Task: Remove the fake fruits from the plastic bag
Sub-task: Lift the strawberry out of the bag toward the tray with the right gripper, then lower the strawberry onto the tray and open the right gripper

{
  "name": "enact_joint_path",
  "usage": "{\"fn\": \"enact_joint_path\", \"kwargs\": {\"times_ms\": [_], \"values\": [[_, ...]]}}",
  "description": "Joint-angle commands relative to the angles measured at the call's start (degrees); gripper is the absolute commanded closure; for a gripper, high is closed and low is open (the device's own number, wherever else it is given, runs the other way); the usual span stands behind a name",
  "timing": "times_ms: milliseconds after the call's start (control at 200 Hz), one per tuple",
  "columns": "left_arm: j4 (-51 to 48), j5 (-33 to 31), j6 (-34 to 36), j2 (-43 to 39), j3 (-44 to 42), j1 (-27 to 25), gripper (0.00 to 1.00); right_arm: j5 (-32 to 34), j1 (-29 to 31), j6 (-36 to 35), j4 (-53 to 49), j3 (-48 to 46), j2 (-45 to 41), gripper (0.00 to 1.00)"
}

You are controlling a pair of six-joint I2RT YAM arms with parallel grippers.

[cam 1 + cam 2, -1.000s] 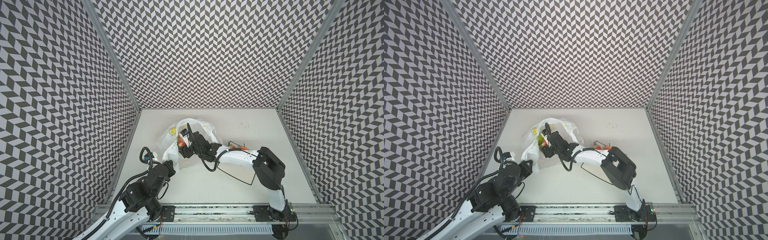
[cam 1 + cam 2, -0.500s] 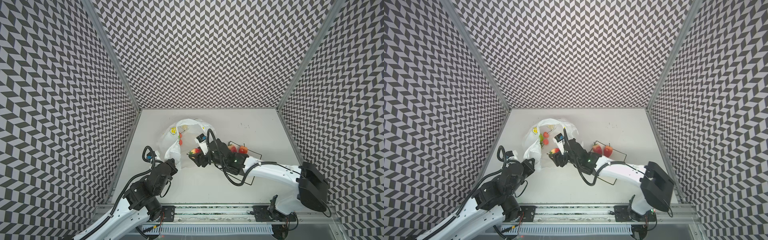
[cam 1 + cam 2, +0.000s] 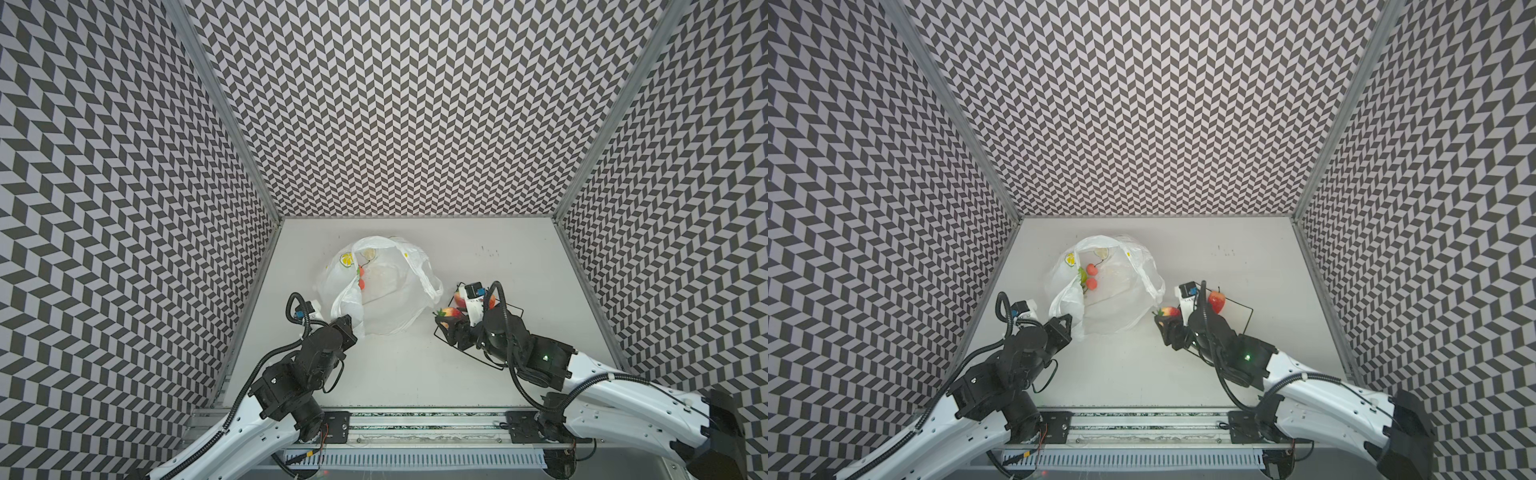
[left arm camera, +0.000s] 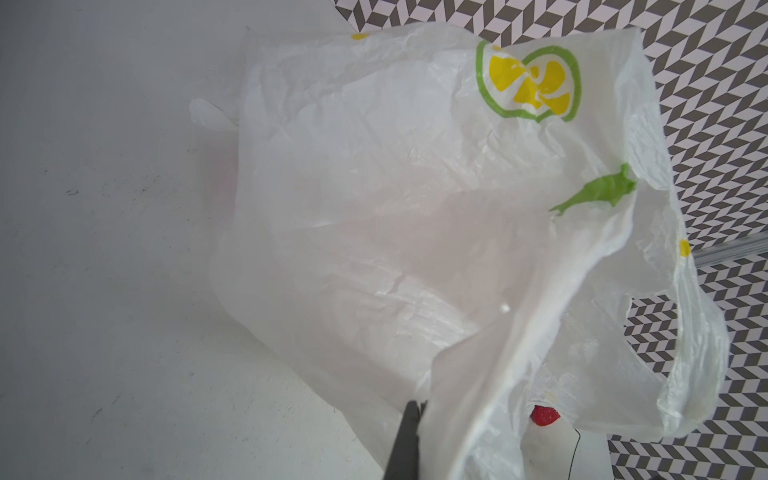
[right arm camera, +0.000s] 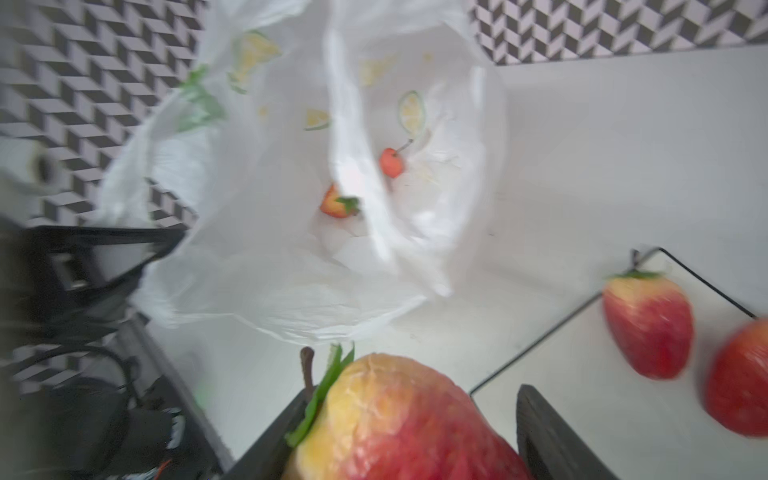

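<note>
Just beside the plastic bag (image 3: 1113,307), right pincer (image 3: 1166,322) clasps a strawberry (image 3: 1169,311); left pincer (image 3: 1065,326) pinches that bag

Plastic bag (image 3: 386,309) — thin, crinkly, translucent film; table (image 3: 415,374) — smooth, matt.

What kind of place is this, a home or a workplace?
Probably a robot test cell in a laboratory: a left arm and a right arm stand on a metal rail, patterned walls enclose the white table, and the props are a plastic bag and fake fruits.
</note>
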Motion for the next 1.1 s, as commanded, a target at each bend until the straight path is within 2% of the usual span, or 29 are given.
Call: {"fn": "enact_joint_path", "kwargs": {"times_ms": [0, 180, 431, 731, 811, 936, 1097], "values": [[1.17, -0.87, 0.33, -0.35, -0.78, -0.26, 1.00, 3.86, -4.15, 8.29, 1.47, -5.35, -1.86, 0.67], [0.99, -0.81, 0.40, -1.05, -0.81, -0.27, 1.00, -0.73, -10.52, 10.17, 11.89, -10.67, 3.21, 0.68], [0.57, -0.70, 0.52, -1.44, -0.68, -0.34, 1.00, -2.51, -12.72, 13.67, 27.14, -11.99, 17.54, 0.66], [0.02, -0.79, 0.92, -2.05, -0.40, -0.28, 1.00, -1.40, -13.18, 16.98, 31.56, -7.19, 30.50, 0.64], [-0.34, -0.79, 0.89, -2.39, -0.22, -0.28, 1.00, -0.99, -13.17, 18.02, 32.65, -6.83, 32.45, 0.60], [-0.68, -0.79, 0.90, -3.17, -0.31, -0.26, 1.00, -1.34, -13.17, 18.61, 32.83, -6.28, 34.32, 0.45], [-1.27, -0.46, 0.86, -3.42, -0.33, -0.31, 1.00, -2.36, -13.26, 18.93, 31.89, -7.00, 32.92, 0.31]]}}
